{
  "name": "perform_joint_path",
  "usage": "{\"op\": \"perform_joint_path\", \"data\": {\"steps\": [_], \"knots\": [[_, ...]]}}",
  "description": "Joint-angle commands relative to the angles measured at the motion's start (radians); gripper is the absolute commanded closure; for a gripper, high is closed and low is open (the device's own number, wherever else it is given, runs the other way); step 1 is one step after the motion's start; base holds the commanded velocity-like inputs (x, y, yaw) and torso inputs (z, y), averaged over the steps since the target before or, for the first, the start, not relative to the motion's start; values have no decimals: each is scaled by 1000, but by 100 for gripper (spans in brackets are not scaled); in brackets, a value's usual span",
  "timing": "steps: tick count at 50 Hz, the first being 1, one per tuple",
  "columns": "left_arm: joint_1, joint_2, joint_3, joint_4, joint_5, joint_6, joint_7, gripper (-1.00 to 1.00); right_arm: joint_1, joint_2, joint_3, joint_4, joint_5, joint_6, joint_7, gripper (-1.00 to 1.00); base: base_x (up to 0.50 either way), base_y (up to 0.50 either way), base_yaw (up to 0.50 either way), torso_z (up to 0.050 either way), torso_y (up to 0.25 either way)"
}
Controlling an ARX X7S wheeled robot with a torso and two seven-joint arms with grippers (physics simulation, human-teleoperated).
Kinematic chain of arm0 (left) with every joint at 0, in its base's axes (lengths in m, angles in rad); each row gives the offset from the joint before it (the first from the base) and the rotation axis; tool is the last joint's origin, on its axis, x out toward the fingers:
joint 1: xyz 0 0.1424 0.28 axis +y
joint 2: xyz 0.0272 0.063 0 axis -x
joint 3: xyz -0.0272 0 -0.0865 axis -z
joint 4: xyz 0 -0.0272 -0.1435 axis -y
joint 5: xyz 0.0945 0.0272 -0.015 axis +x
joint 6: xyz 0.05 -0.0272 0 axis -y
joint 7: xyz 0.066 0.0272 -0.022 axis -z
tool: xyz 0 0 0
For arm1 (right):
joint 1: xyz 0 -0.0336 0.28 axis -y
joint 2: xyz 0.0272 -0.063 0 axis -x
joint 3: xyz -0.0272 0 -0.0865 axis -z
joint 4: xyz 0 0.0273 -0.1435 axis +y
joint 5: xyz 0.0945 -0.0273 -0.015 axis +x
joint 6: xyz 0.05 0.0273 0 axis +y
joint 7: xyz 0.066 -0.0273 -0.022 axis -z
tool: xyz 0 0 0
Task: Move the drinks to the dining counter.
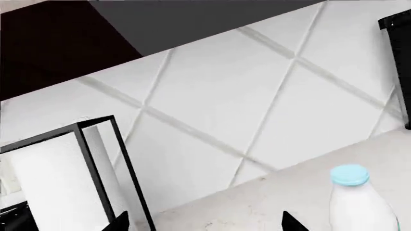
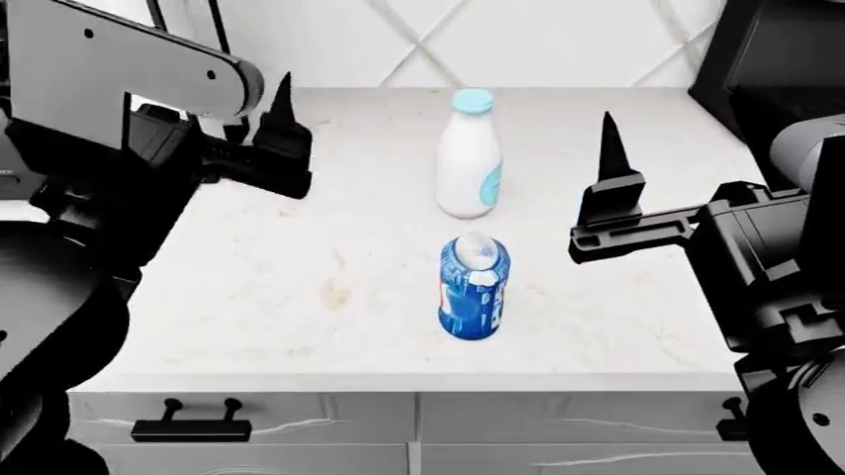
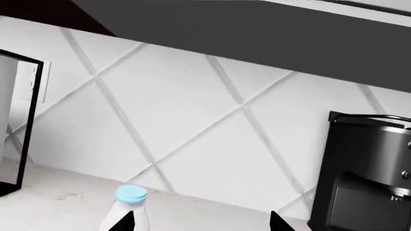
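The two drinks stand on a pale marbled countertop (image 2: 264, 297). The white milk bottle (image 2: 469, 158) with a light-blue cap is further back. The blue Pepsi can (image 2: 473, 287) stands nearer the front edge. My left gripper (image 2: 281, 124) hovers over the counter, left of the bottle, open and empty. My right gripper (image 2: 610, 163) hovers to the right of both drinks, also open and empty. In the left wrist view the milk bottle (image 1: 356, 202) shows off to one side of the left gripper (image 1: 205, 224). In the right wrist view the bottle (image 3: 130, 207) sits behind one fingertip of the right gripper (image 3: 202, 224). The dining counter is out of view.
A black coffee machine (image 2: 773, 59) stands at the counter's back right corner and also shows as the coffee machine (image 3: 366, 178) in the right wrist view. A black-framed white box (image 1: 70, 168) stands at the back left. A diamond-tiled wall backs the counter. Drawers with black handles (image 2: 192, 428) run below.
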Motion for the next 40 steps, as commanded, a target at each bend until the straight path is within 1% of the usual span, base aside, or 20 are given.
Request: {"op": "perform_joint_path", "data": {"steps": [1,2,3,5,6,7,9,13,27,37,39,40], "knots": [[-3,-136,-41,-171,-827,-53,-246,-100,8,6,0,10,29,8,18,-100,0,0,0,0,0],[1,-148,-24,-156,-793,-30,-219,-100,7,6,-1,11,30,6,19,-100,0,0,0,0,0],[8,-164,-10,-153,-770,1,-158,-100,8,7,-3,11,30,5,20,-100,0,0,0,0,0],[22,-181,-3,-164,-751,40,-86,-100,8,8,-6,12,28,-1,18,-100,0,0,0,0,0],[30,-186,-4,-170,-755,44,-73,-100,10,14,-11,19,14,5,31,-100,0,0,0,0,0],[40,-199,8,-154,-752,57,-32,-100,2,8,2,24,28,-1,27,-100,0,0,0,0,0],[52,-211,16,-147,-734,75,-10,-100,2,9,-6,21,28,-1,28,-100,0,0,0,0,0],[51,-216,4,-156,-740,86,-19,-100,2,13,9,12,43,-20,15,-100,37,-14,0,0,0],[51,-237,-7,-120,-783,97,-57,-100,8,16,-7,12,60,-15,40,-100,472,-334,0,0,1],[65,-273,-20,-106,-831,101,-55,-100,-9,27,-23,14,53,-26,42,-100,0,0,0,0,0],[63,-298,-43,-103,-883,105,-24,-100,-22,32,-19,14,48,-35,39,-100,0,0,0,0,0],[64,-307,-47,-97,-880,108,-15,-100,-25,34,-19,15,47,-37,38,-100,0,0,0,0,0]]}}
